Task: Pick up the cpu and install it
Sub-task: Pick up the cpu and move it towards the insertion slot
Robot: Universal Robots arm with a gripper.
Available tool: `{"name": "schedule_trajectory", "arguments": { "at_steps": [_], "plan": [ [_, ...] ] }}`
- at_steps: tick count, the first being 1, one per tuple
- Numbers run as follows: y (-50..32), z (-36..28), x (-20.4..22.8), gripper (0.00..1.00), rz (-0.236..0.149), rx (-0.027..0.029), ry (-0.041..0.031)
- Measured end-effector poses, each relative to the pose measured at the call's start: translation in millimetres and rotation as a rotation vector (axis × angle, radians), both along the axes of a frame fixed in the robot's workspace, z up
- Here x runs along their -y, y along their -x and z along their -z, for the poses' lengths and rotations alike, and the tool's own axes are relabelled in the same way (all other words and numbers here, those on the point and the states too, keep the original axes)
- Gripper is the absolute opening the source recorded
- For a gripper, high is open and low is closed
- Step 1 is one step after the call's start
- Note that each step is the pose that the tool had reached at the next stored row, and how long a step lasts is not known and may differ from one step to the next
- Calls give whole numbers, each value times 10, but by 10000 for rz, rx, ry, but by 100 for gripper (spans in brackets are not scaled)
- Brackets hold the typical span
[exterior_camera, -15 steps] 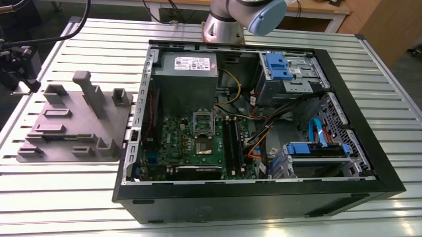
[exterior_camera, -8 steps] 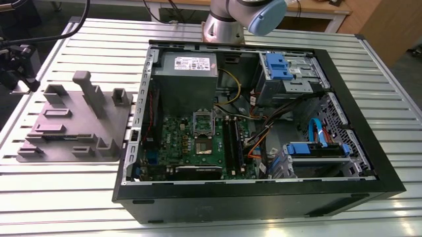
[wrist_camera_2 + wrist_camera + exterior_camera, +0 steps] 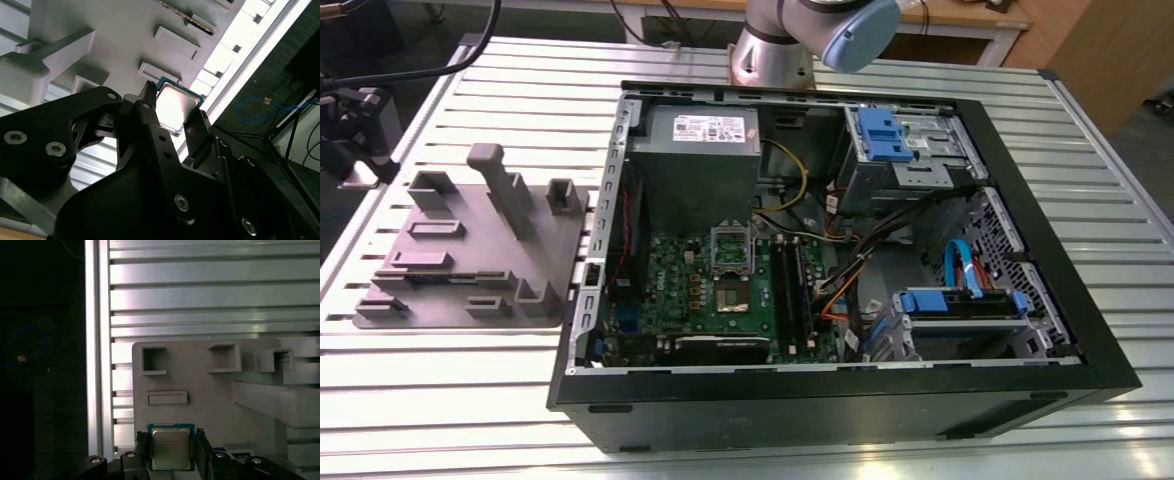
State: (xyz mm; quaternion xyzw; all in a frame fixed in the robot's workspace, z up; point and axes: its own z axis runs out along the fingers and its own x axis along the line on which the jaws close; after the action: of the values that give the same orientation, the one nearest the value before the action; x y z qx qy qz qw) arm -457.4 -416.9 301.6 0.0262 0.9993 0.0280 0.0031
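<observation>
The hand sets its two black fingers against opposite edges of the cpu, apparently clamping it high in the air near the grey parts tray on the slatted counter; this looks like the pick-up step. The chip is square with no long axis, lid up, edges parallel to the fingers. Installing calls for holding it level, squared to the motherboard socket, well apart.

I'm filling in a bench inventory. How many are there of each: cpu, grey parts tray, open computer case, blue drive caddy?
cpu: 1, clamped in the gripper
grey parts tray: 1
open computer case: 1
blue drive caddies: 2
Total: 5
</observation>
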Motion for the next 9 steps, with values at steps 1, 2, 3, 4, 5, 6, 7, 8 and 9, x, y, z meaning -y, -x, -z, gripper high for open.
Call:
{"name": "schedule_trajectory", "arguments": {
  "at_steps": [1,2,3,4,5,6,7,8,9],
  "plan": [
    [0,-5,0,47,2,0,0],
    [0,-9,0,47,2,1,-1],
    [0,-15,0,47,2,2,-1],
    [0,-20,0,47,2,1,-1],
    [0,-25,0,47,1,1,-1],
    [0,-30,0,47,1,2,-1],
    [0,-36,0,47,1,1,-1],
    [0,-40,0,47,1,2,-1],
    [0,-45,0,47,1,2,-1]
  ]
}}
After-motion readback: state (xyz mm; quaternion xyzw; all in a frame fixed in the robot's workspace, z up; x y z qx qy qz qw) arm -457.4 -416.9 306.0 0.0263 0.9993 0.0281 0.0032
